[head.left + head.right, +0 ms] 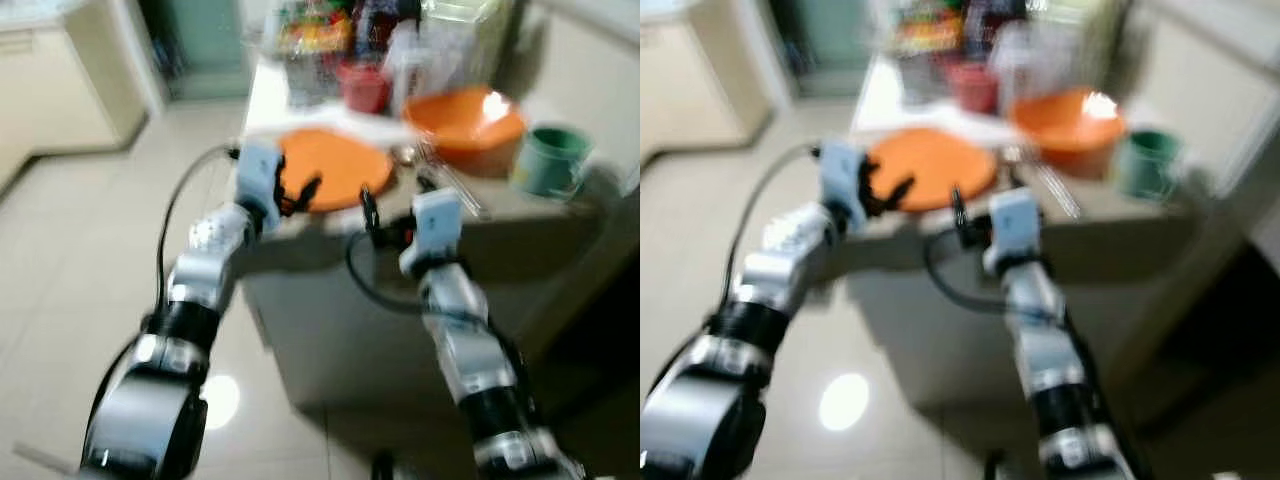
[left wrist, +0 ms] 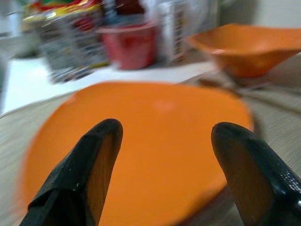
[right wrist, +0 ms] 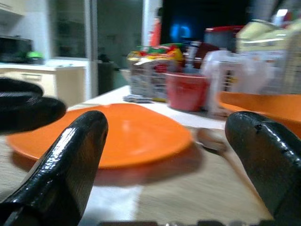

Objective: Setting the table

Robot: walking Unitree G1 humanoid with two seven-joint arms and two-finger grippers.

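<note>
Grippers: left gripper [image 1: 298, 194] hovers at the near edge of the flat orange plastic plate [image 1: 335, 167] with its black fingers spread wide on nothing; right gripper [image 1: 372, 212] is just beside the plate's near right edge, also wide and empty.
Step in hand: judged as closing in on the plate to take it for the table setting.
Doing it well: probably slide one finger under the plate's rim and one over it, square to the edge, and lift level so it clears the metal cutlery [image 1: 450, 182] lying just right of it.
Surface: pale wood-grain countertop [image 1: 560, 205], plate near its front edge, cutlery between plate and deep orange plastic bowl [image 1: 465, 125].
Farther back: green plastic cup [image 1: 549, 160] right of the bowl; red plastic tub [image 2: 131, 43] and colourful snack packets [image 1: 318, 30] behind the plate.
Room: glossy beige tiled floor [image 1: 70, 250], cream cabinets [image 1: 60, 90] far left; everything blurred.
</note>
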